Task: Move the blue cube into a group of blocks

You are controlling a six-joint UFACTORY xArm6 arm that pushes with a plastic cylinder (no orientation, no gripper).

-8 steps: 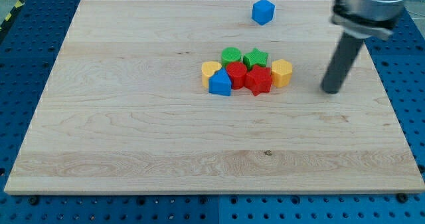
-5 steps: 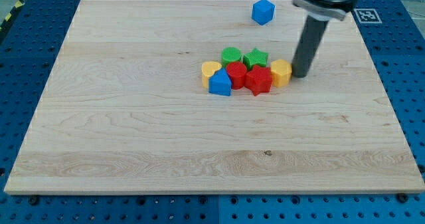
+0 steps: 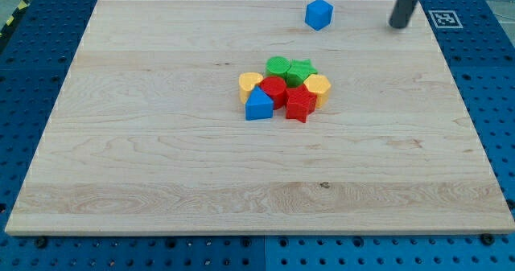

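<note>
The blue cube (image 3: 319,14) sits alone near the board's top edge, right of centre. My tip (image 3: 397,24) rests on the board near the top right, about a hundred pixels to the right of the cube and apart from it. The group lies at the board's middle: a green cylinder (image 3: 278,66), a green star (image 3: 301,70), a yellow heart (image 3: 249,84), a red block (image 3: 273,88), a yellow hexagon (image 3: 318,87), a red star (image 3: 301,104) and a blue triangular block (image 3: 258,106), all packed together.
The wooden board (image 3: 161,166) lies on a blue perforated table. A black-and-white marker tag (image 3: 445,18) sits just off the board's top right corner.
My tip swept left against the yellow hexagon, nudging the cluster slightly left and tighter, then moved up to the top right. The blue cube has not moved.
</note>
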